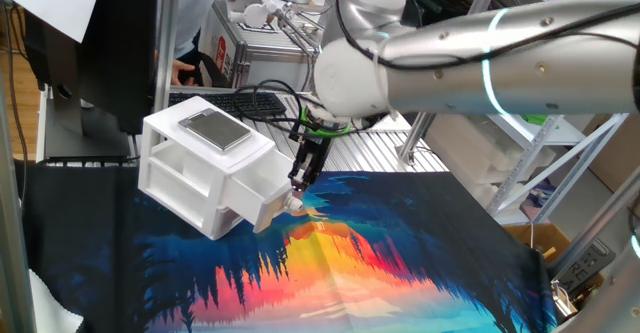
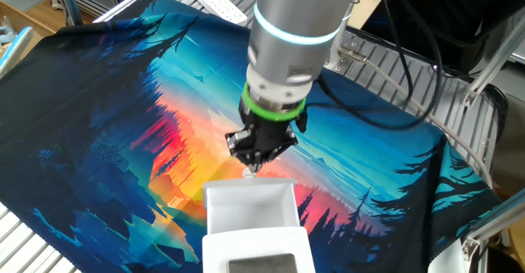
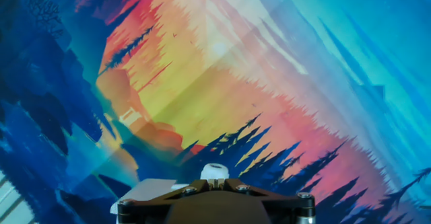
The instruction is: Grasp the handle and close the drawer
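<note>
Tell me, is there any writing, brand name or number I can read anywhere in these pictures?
None can be read.
The white cabinet, its drawer and the round handle carry no writing.
The red box behind the table has markings too blurred to read.
The robot arm shows only a glowing ring, no label.

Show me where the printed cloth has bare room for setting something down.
The colourful printed cloth lies bare on every side away from the small white plastic cabinet. It is crowded only at the pulled-out white drawer, where the two-finger gripper sits at the small round white knob.
</note>
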Available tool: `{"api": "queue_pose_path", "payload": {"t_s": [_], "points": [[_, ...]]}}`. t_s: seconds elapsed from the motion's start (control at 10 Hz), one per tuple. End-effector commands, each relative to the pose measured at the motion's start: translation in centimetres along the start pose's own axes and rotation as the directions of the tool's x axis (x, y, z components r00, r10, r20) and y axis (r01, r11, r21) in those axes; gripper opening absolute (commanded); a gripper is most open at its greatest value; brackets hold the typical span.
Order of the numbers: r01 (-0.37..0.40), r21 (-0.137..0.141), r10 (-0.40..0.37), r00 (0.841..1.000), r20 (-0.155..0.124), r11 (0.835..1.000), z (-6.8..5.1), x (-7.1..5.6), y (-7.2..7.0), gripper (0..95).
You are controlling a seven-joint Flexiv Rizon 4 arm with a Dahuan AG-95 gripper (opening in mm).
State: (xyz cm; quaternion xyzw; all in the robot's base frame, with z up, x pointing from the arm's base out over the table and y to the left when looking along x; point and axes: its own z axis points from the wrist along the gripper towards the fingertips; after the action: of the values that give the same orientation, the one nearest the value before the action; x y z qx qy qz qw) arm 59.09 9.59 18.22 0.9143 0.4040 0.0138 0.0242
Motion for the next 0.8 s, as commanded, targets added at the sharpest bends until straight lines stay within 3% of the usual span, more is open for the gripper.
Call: {"api": "queue_pose_path", "payload": {"t_s": [0.1,0.4,0.6,0.8], "points": [[0.007,0.019,-0.007,1.0,0.023,1.0,0.05,0.12,-0.03,0.0],[0.063,0.047,-0.065,0.997,0.031,0.997,-0.33,0.03,-0.13,0.0],[0.099,0.102,-0.107,0.991,0.076,0.99,-0.31,0.04,-0.13,0.0],[0.104,0.105,-0.112,0.992,0.066,0.989,-0.31,0.04,-0.13,0.0]]}}
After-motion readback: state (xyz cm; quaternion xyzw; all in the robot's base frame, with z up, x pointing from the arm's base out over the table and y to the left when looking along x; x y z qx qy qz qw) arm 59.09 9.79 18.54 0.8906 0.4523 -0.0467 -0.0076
